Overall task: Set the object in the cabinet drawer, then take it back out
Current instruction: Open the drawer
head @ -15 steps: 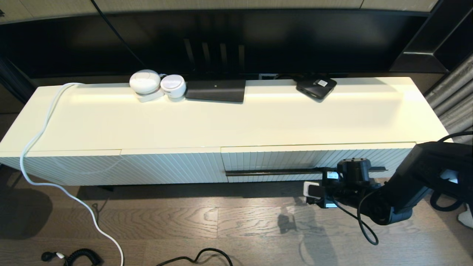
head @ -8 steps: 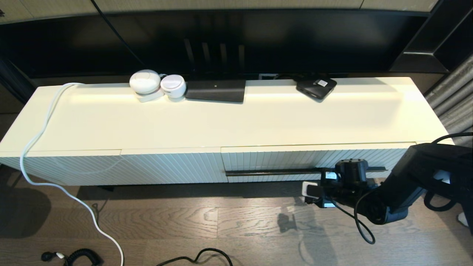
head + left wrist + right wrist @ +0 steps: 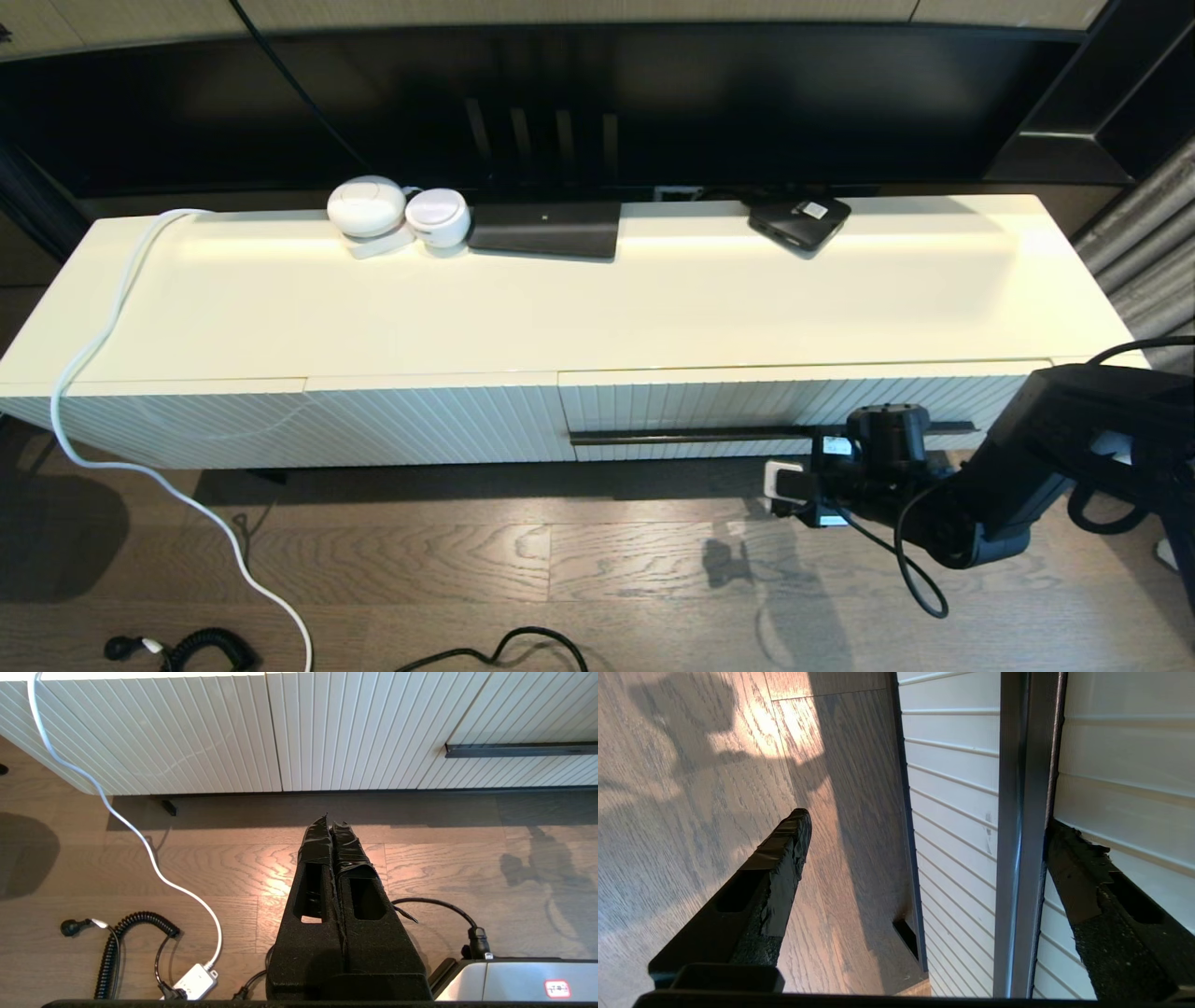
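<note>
Cabinet top (image 3: 597, 308) cream, glossy; wood floor (image 3: 467, 569) below; perhaps television behind.

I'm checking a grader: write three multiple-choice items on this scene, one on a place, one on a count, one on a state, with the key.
1. Where is the right claw?
A. at the cabinet drawer's black bar handle
B. on the cabinet top
C. by the white cable

2. How many round white devices sit on the cabinet top?
A. one
B. two
C. four

3. The drawer is:
A. shut
B. half open
C. removed

Key:
1 A, one finger sits behind the bar, the other in front.
2 B, two stand side by side.
3 A, its front lies flush.
</note>
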You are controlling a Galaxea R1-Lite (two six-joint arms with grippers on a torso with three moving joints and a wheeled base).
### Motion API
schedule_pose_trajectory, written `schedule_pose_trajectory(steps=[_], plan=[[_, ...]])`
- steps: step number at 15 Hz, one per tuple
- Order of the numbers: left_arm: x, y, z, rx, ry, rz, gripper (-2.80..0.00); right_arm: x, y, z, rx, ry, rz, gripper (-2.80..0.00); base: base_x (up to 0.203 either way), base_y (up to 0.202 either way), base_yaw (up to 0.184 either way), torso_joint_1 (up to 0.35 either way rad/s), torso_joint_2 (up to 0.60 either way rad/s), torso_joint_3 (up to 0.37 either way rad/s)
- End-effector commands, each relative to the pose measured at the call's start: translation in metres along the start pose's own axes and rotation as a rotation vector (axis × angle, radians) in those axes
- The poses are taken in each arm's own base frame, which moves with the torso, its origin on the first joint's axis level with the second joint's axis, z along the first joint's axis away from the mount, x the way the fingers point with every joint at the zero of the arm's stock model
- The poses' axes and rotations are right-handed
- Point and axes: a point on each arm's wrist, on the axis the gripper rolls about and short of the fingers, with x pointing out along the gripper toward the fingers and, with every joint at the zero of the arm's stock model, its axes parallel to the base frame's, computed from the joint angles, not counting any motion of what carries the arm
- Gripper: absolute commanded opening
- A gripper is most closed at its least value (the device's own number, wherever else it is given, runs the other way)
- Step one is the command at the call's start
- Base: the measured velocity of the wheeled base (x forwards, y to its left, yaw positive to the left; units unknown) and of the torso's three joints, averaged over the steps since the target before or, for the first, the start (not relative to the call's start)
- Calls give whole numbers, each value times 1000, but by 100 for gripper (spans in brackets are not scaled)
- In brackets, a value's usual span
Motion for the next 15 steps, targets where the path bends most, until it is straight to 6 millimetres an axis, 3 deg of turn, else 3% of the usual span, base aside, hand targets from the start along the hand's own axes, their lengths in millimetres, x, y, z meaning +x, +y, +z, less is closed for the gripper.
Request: schedule_pose_trajectory(steps=[1,15], plan=[[0,0,0,0,0,0,-280,-2,1,0,-6,0,4,0,0,0,0,0,0,0],[0,0,0,0,0,0,-280,-15,32,3,-3,16,112,0,0,0,0,0,0,0]])
